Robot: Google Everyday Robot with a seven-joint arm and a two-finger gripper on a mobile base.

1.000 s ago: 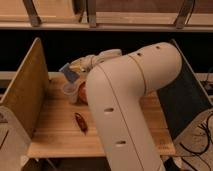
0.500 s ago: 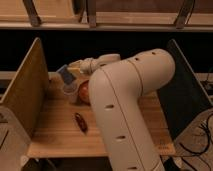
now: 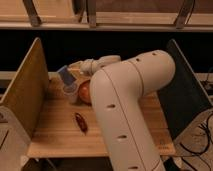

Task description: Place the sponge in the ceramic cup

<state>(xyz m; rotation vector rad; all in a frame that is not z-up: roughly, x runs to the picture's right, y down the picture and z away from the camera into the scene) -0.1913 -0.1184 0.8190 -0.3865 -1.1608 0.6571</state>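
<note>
The sponge (image 3: 66, 75), a small blue-grey block, hangs tilted just above the ceramic cup (image 3: 70, 93), a pale round cup on the left part of the wooden table (image 3: 55, 135). My gripper (image 3: 74, 70) reaches in from the right at the end of the white arm (image 3: 127, 100) and is just starting to open at the sponge. The sponge's lower edge is close to the cup's rim; I cannot tell whether they touch. The arm hides much of the table's middle.
An orange-red bowl (image 3: 84, 91) sits right beside the cup, partly behind the arm. A small dark red object (image 3: 81, 122) lies on the table in front. A wooden side panel (image 3: 22, 95) stands left and a dark panel (image 3: 186, 95) right.
The gripper has carried the sponge slightly left and down, closer over the cup. The cup, bowl and red object have not moved.
</note>
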